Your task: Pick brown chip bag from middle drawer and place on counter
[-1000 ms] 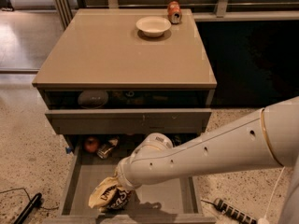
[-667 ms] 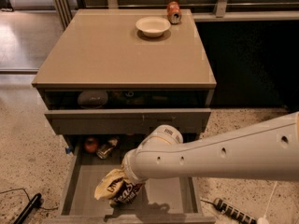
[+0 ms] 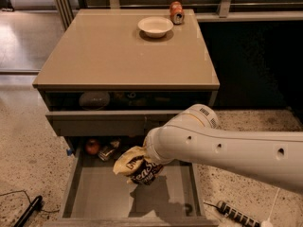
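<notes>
The brown chip bag (image 3: 136,166), crinkled with a cream-yellow top and white lettering, hangs above the floor of the middle drawer (image 3: 102,197) and casts a shadow on it. My gripper (image 3: 151,159) is at the end of the white arm that reaches in from the right. It is shut on the bag's right side and mostly hidden behind the wrist. The middle drawer is pulled open. The tan counter (image 3: 113,51) lies above, on top of the cabinet.
A white bowl (image 3: 155,26) and a small orange can (image 3: 176,12) stand at the counter's back. The upper drawer (image 3: 94,123) is slightly open above the middle one. A red fruit (image 3: 93,146) and a small packet (image 3: 110,150) lie at the middle drawer's back. A power strip (image 3: 234,214) lies on the floor.
The bag has risen off the drawer floor and moved right and back with the gripper. The arm has lifted and swung toward the right.
</notes>
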`<state>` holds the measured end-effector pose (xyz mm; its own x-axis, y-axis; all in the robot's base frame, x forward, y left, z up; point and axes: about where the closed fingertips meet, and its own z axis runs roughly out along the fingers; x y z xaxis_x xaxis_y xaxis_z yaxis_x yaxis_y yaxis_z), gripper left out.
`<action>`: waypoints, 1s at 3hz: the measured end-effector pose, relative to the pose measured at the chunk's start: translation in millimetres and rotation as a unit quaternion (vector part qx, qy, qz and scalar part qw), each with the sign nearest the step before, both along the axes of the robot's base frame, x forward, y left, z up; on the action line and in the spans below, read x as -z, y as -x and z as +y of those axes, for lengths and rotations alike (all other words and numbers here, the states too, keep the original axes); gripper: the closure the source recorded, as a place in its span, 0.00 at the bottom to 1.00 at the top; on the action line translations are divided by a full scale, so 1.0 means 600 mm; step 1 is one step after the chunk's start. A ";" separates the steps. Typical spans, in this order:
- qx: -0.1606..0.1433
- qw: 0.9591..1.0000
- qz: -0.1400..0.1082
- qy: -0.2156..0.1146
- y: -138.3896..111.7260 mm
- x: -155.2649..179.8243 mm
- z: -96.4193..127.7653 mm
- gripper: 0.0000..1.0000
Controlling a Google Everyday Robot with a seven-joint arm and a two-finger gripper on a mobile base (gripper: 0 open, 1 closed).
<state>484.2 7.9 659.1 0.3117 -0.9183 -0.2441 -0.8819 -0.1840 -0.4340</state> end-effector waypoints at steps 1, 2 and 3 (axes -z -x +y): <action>0.005 1.000 0.003 0.006 -0.003 0.005 -0.008 1.00; 0.040 0.999 -0.004 0.003 -0.025 -0.017 -0.051 1.00; 0.088 0.996 -0.031 0.000 -0.043 -0.081 -0.114 1.00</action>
<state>510.1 -60.5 707.9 0.1599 -0.9601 -0.2293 -0.8717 -0.0283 -0.4893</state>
